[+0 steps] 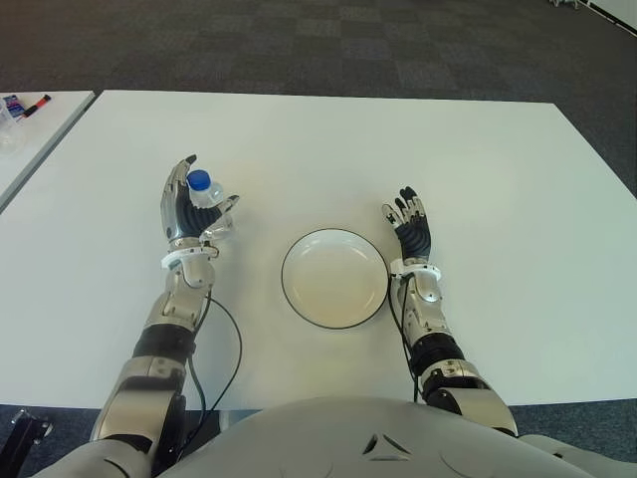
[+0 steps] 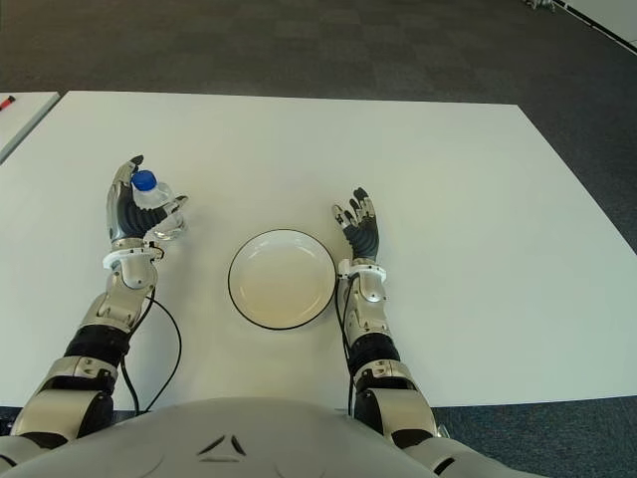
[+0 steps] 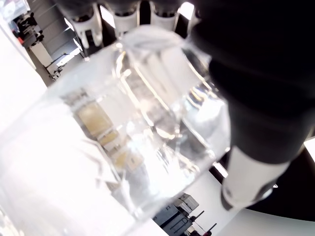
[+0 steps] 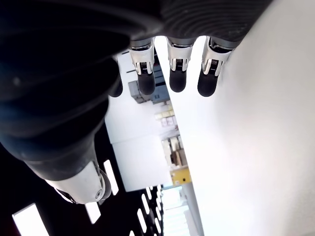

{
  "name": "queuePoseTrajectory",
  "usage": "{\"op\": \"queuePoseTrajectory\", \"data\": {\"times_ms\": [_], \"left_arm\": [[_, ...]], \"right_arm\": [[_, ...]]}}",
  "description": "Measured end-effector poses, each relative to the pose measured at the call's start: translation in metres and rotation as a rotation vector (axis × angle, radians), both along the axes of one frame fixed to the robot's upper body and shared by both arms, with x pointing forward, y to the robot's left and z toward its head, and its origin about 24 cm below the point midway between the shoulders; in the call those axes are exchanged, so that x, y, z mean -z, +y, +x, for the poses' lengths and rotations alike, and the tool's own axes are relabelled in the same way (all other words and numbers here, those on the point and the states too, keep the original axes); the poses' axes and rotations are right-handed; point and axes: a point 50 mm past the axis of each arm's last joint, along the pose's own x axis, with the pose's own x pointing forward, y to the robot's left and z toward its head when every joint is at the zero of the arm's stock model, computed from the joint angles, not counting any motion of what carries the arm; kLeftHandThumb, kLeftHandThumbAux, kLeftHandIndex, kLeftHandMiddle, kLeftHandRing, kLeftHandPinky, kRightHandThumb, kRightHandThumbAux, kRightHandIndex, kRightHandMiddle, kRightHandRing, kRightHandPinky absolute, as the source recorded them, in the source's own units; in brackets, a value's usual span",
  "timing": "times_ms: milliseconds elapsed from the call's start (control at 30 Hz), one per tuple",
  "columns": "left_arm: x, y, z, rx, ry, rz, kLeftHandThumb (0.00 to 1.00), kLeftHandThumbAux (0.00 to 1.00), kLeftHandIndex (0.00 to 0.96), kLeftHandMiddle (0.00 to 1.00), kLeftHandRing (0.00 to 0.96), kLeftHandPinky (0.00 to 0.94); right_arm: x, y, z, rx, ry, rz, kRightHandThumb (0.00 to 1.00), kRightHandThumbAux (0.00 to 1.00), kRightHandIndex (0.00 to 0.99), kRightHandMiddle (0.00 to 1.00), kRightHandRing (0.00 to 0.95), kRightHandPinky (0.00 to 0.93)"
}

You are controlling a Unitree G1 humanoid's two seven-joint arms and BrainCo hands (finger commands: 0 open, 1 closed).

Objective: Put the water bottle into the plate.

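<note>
**Ana:** Bottle not yet in hand! One clear water bottle (image 1: 206, 196) with a blue cap, upright at the left robot hand (image 1: 191, 214), fingers open beside its body, out to the left of the plate (image 1: 334, 278) and apart from it.

**Ben:** And the wrist view confirms it: clear plastic faces the palm, with the thumb held clear of it. What about the other side?

**Ana:** Right robot hand (image 1: 409, 226) shows just right of the plate, fingers extended and relaxed, holding nothing.

**Ben:** So the grasp is the step now, I'd say. Then keep the bottle upright, bring it across over the rim, and centre it above the white dish before lowering.

**Ana:** Agreed, and I'd loosen the fingers only once the base sits flat, or it could tip against that dark rim.

**Ben:** Count it up for me.

**Ana:** One bottle, one plate, two hands, on one white bench (image 1: 498, 169). A second white surface (image 1: 40, 124) at far left carries a marker (image 1: 37, 104).
</note>
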Motion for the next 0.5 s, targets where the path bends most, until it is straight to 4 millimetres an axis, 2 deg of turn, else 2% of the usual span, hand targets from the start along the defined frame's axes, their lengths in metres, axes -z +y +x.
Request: {"op": "queuePoseTrajectory", "data": {"times_ms": [500], "left_arm": [[0.0016,0.0011,0.0007,-0.017,0.023,0.005,0.000,0.823,0.163,0.159,0.136,0.148]], "right_arm": [[0.0000,-0.0002,0.0000,0.001,0.000,0.002,0.000,0.777,0.090,0.074,0.053,0.100]]}}
